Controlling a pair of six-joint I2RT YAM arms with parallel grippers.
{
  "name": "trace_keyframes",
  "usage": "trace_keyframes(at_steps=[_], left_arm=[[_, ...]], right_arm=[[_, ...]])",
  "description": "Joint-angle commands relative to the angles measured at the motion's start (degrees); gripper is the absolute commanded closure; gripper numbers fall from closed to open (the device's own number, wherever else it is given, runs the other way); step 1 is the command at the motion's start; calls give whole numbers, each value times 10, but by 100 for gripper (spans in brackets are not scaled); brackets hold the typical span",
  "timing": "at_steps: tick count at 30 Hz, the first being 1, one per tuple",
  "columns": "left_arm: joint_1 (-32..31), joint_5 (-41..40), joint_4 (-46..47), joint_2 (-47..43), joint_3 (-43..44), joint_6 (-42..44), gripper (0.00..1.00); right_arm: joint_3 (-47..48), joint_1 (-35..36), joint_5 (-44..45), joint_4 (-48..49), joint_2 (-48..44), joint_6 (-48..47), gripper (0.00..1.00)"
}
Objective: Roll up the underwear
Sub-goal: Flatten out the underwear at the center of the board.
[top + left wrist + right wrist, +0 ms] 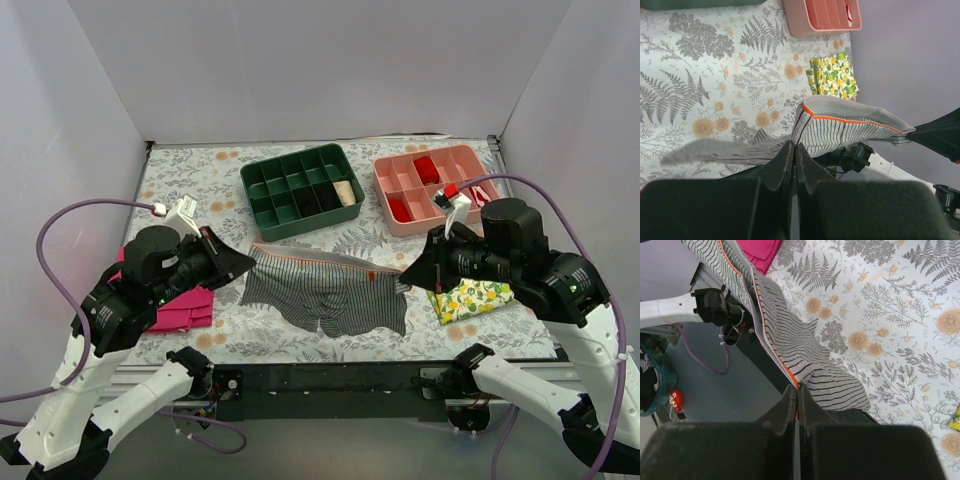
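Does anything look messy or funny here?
Only the underwear: it isn't lying flat. Its waistband is stretched tight between the left pincer and the right pincer, and the rest droops wrinkled below.

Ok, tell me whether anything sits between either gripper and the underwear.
Nothing visible does. The left gripper and the right gripper are each shut on a waistband corner of the underwear, holding it stretched between them.
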Motion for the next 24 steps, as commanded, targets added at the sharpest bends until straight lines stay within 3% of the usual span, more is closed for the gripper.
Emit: trace_keyframes(at_steps=[1, 6, 8, 12, 15, 24], left_arm=[[-3, 1, -51, 25, -22, -31, 100], [-3, -5, -16, 76, -78, -39, 100], [-3, -16, 0, 90, -97, -32, 100], [-4, -29, 39, 113, -86, -16, 100], [-3, -19, 41, 111, -79, -13, 100], [-3, 42, -34, -58, -89, -90, 100]], right_arm=[[-15, -2, -16, -13, 22, -25, 99], [-134, -3, 56, 48, 103, -37, 99], [-139, -3, 85, 74, 141, -44, 99], [-91, -2, 58, 80, 179, -59, 99], [-86, 0, 16, 109, 150, -52, 99], [-134, 97, -55, 136, -10, 64, 99]])
